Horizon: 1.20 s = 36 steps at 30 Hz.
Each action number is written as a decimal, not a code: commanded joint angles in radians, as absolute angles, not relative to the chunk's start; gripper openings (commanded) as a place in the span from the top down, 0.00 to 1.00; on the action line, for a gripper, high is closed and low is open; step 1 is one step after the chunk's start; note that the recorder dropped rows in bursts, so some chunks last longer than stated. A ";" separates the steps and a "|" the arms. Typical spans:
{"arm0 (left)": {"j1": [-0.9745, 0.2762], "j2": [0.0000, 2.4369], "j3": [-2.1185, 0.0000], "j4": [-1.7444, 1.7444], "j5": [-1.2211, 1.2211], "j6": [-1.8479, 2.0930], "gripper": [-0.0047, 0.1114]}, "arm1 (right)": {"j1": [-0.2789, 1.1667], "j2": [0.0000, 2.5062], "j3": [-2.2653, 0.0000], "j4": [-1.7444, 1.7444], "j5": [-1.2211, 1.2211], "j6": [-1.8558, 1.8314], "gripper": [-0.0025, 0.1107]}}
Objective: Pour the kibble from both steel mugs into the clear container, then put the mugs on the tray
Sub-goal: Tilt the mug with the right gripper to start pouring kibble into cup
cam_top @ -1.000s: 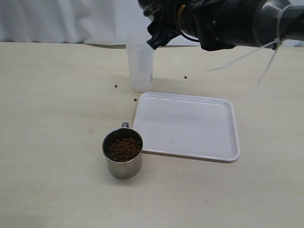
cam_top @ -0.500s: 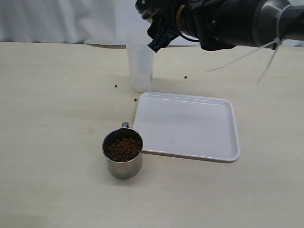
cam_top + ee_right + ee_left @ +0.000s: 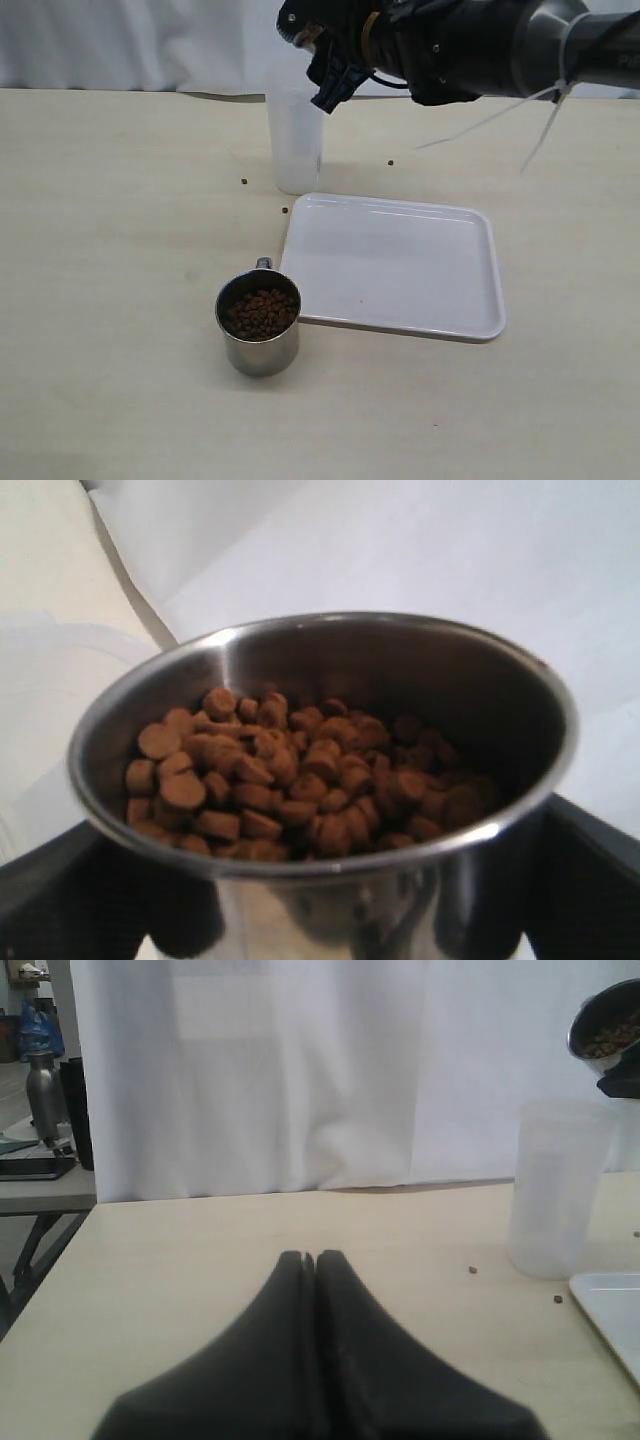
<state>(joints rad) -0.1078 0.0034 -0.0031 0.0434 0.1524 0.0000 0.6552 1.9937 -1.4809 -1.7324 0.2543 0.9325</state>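
Your pale bench [image 3: 100,300] ran back to a white curtain [image 3: 250,1080], stray pellets [image 3: 243,182] scattered near the clear container [image 3: 296,140] at upper centre. Your right jaws clamped a steel mug [image 3: 400,670] of kibble [image 3: 270,780] above it; left jaws pressed together. The other mug [image 3: 259,352] stood lower centre beside the tray [image 3: 400,265]

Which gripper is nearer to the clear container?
Right. The right gripper holds a steel mug of kibble close above the clear container; the left gripper, shut, sits high over the table, well apart from it.
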 commanded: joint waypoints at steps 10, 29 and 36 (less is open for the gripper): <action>-0.118 0.000 0.000 0.043 0.142 0.000 0.96 | 0.655 2.014 -1.494 -1.744 0.265 0.769 0.93; -0.118 0.000 0.000 0.043 0.144 0.000 0.96 | 0.655 1.975 -1.502 -1.744 0.256 0.802 0.93; -0.118 0.000 0.000 0.043 0.144 0.000 0.96 | 0.655 1.975 -1.502 -1.744 0.256 0.768 0.93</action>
<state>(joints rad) -0.1078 0.0034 -0.0031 0.0434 0.1524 0.0000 0.6552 1.9935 -1.4922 -1.7347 0.2543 0.7776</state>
